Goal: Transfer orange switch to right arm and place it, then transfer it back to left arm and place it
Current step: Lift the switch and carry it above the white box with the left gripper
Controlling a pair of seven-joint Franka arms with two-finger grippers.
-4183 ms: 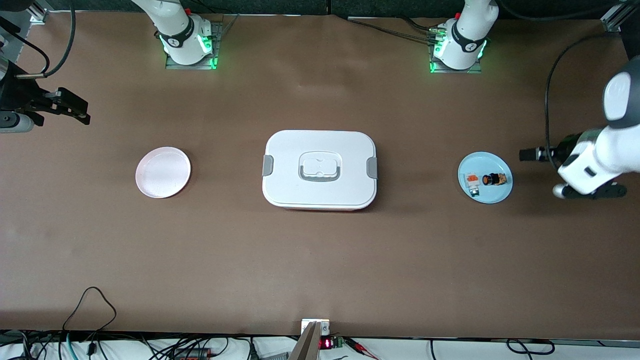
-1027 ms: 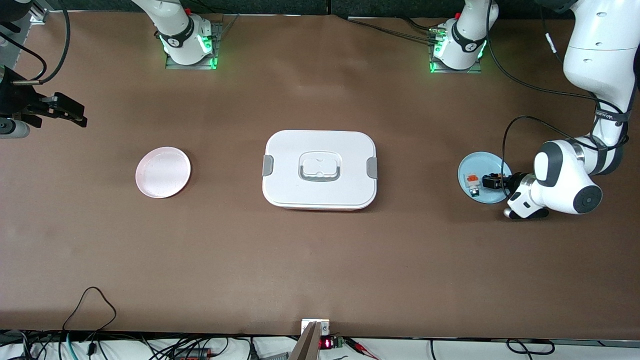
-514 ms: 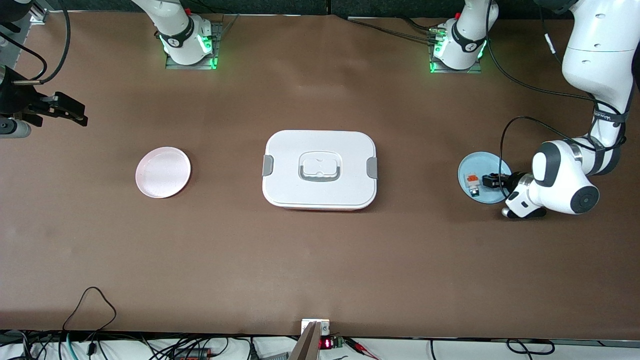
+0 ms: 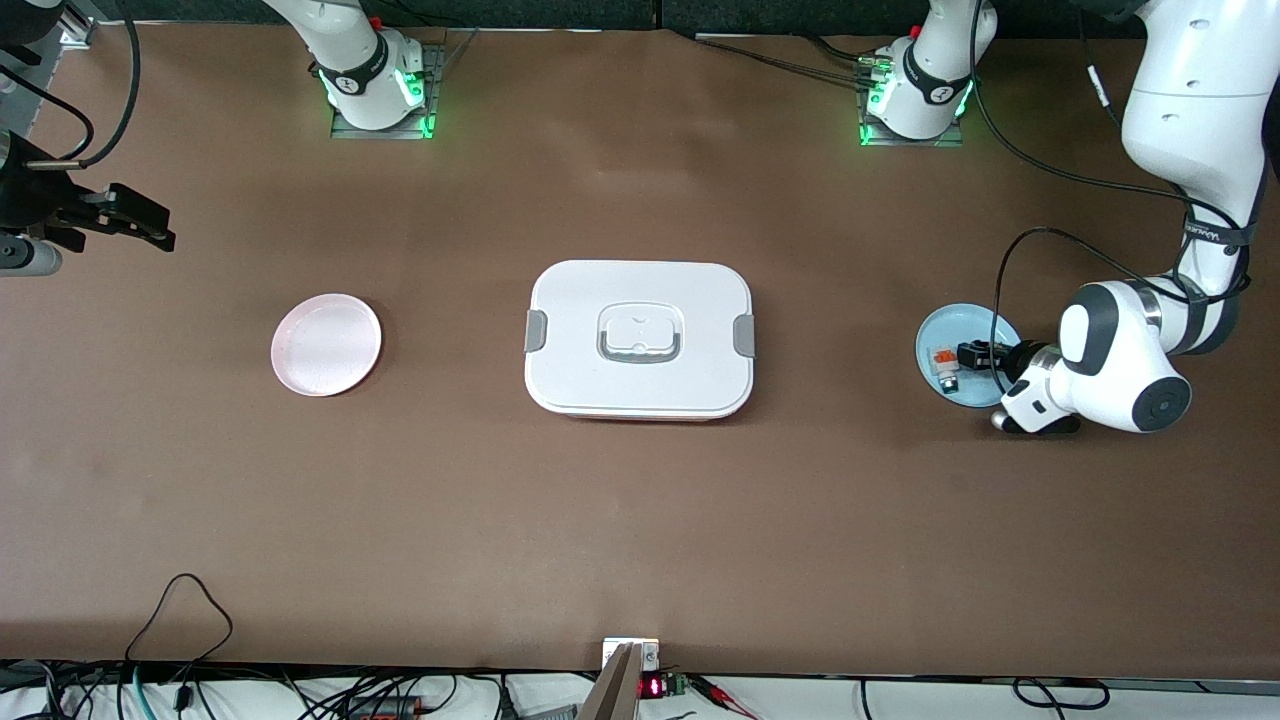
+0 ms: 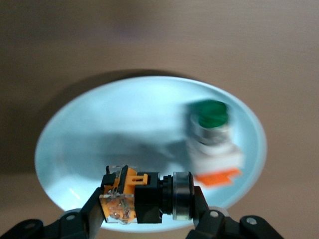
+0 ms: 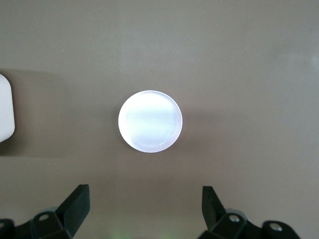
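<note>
The orange switch [image 5: 149, 198] is a black cylinder with an orange rear part. It lies crosswise between the fingers of my left gripper [image 5: 147, 201], which is shut on its two ends just over the blue plate [image 5: 99, 129]. In the front view the left gripper [image 4: 975, 354] is over the blue plate [image 4: 950, 325] and covers the switch. The white box [image 4: 640, 340] stands mid-table. My right gripper [image 4: 140, 226] is open and empty, waiting high at the right arm's end of the table; it also shows in the right wrist view [image 6: 147, 209].
A small white block with orange tabs [image 4: 943, 362] lies on the blue plate beside the switch; it also shows in the left wrist view [image 5: 215, 144]. A pink plate [image 4: 326, 344] lies between the box and the right arm's end; the right wrist view shows it too [image 6: 150, 121].
The left arm came down to the blue plate and its gripper closed on the switch. In the last second it has shifted slightly toward the box. The right arm has hardly moved.
</note>
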